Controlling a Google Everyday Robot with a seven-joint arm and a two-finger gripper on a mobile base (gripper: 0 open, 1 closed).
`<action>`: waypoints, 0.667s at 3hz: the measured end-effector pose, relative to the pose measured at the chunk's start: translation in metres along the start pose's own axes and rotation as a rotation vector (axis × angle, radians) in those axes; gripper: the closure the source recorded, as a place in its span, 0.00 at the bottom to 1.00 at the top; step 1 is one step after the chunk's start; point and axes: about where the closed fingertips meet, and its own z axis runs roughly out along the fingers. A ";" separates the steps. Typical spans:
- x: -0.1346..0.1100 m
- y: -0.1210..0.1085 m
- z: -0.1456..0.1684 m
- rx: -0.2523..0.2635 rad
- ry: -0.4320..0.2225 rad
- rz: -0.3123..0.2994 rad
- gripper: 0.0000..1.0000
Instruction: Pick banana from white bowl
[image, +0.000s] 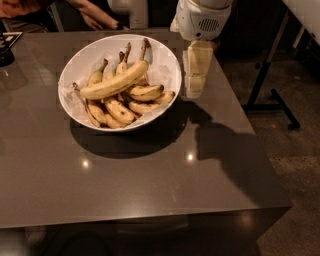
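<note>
The white bowl stands on the grey table, left of centre at the back. The banana, long, pale yellow with a brown stem, lies on top across a bunch of shorter brown-spotted bananas in the bowl. My gripper hangs from the white arm just to the right of the bowl's rim, above the table, with its cream fingers pointing down. It holds nothing that I can see.
The grey table ends at the right edge near the gripper and at the front. A black stand is on the floor to the right. A person's arms are at the table's far side. A dark object sits far left.
</note>
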 end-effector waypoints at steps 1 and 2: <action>0.000 -0.006 0.002 -0.031 0.009 0.046 0.00; -0.013 -0.012 -0.008 -0.031 0.006 0.066 0.00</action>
